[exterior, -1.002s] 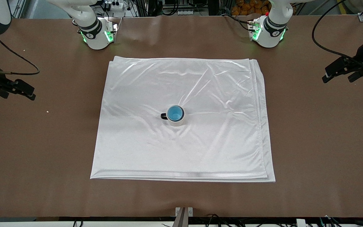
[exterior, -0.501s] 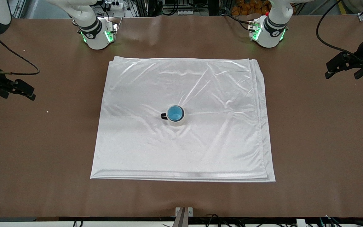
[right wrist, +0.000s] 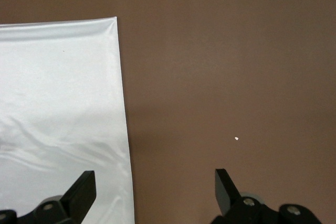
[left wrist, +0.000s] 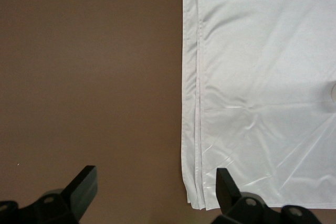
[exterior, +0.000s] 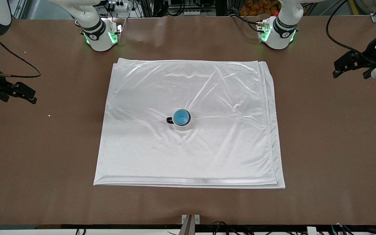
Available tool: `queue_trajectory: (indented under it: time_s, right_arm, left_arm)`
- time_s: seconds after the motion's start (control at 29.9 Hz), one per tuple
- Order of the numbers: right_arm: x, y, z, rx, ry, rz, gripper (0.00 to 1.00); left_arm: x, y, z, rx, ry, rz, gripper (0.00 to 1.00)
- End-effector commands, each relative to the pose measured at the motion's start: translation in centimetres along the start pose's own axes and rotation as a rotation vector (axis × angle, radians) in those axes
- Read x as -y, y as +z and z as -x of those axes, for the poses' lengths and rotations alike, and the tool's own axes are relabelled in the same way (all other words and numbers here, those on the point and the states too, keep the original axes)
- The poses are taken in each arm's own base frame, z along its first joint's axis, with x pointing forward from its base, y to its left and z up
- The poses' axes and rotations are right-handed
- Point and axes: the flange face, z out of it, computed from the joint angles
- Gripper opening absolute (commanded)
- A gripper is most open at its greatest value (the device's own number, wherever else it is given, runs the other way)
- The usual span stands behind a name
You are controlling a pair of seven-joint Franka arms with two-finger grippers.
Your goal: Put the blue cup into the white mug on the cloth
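While the blue cup already sat inside the white mug at the middle of the cloth, the front view showed only one thing changing over the last second: the left pincer had drifted up and back over the bare desk at the left arm's edge, well apart from the cloth. By my judgement the placing was done and the arm was merely retreating. The right pincer waited over the desk at the right arm's edge, unmoved. Counted here: one cup, one mug, one cloth, two pincers.

In the left wrist view, the left pincer hung released, its fingers spread wide with nothing between them, over brown desk beside the layered edge of the cloth; a sliver of the mug showed at the frame's border.

In the right wrist view, the right pincer was likewise released and empty, over the desk near a corner of the cloth, with one tiny white crumb on the desk. No cup or mug appeared there.
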Motion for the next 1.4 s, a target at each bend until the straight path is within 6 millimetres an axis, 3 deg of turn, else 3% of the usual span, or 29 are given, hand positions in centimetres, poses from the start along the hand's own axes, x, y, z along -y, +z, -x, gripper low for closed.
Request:
queue_trajectory:
  time_s: [0.0,1.37]
  right_arm:
    - [0.13,-0.36,0.12,-0.004,0.015,-0.018,1.0]
    - [0.61,-0.69,0.33,-0.006,0.005,-0.017,1.0]
  left_arm:
    - [-0.06,-0.49,-0.24,0.01,0.023,0.009,1.0]
    - [0.32,0.23,-0.5,0.026,0.036,-0.001,1.0]
